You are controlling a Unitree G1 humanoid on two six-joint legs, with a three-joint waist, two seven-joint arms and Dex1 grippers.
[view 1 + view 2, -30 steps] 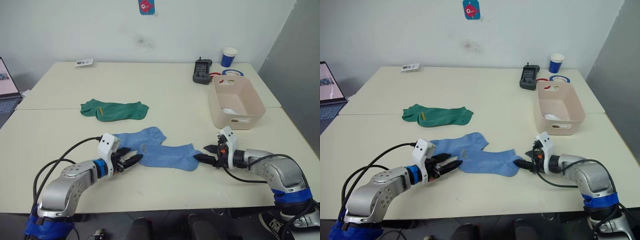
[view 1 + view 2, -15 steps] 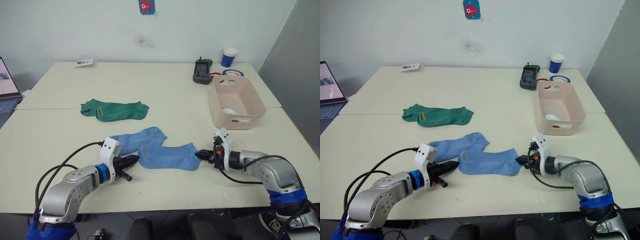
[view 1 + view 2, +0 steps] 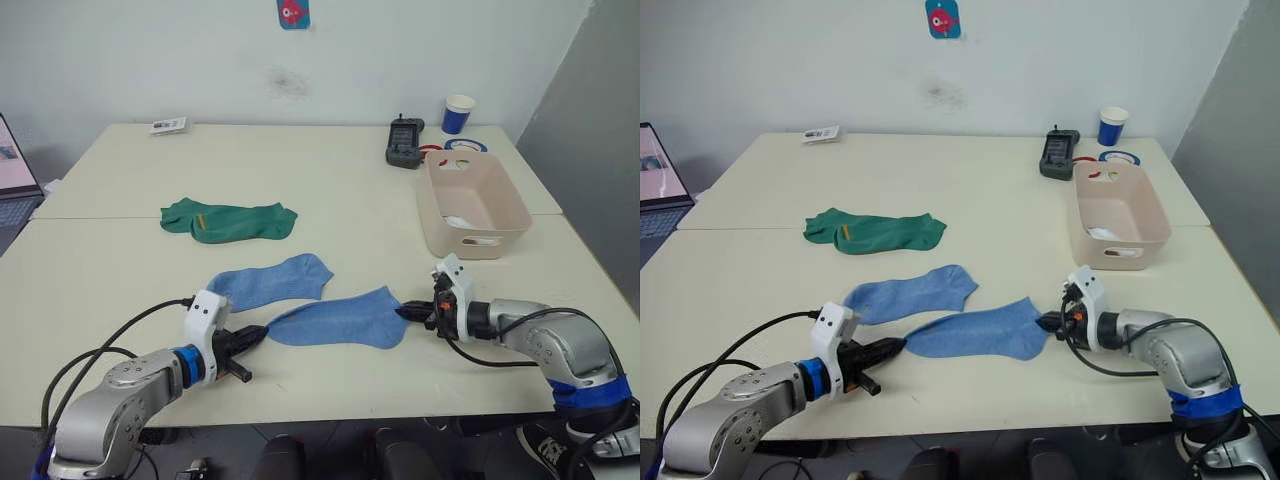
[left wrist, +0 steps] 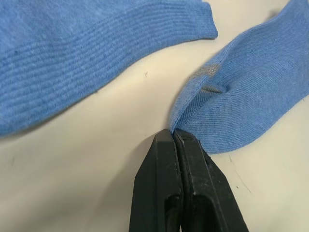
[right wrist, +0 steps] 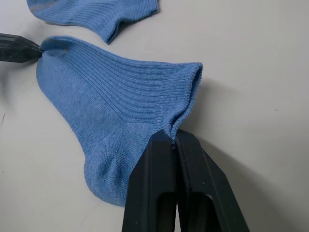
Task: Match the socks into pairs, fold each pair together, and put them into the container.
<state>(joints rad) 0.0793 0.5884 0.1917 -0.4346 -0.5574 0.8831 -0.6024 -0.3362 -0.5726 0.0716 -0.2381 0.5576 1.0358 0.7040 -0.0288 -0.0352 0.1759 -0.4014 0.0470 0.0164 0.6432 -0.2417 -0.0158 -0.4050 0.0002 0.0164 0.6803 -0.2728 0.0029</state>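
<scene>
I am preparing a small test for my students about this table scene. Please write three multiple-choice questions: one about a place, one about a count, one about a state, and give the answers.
1. Where is the green sock?
A. in the tub
B. flat on the table, beyond the blue socks
C. in the right gripper

2. How many blue socks are on the table?
A. two
B. one
C. four

3. What are the two grippers doing?
A. both are open above the table
B. only the left one holds something
C. each is shut on one end of the same blue sock

Answers:
1 B: it lies on the table, far from the tub.
2 A: the near blue sock and the far blue sock.
3 C: the left gripper pinches one end, the right gripper pinches the cuff.
</scene>
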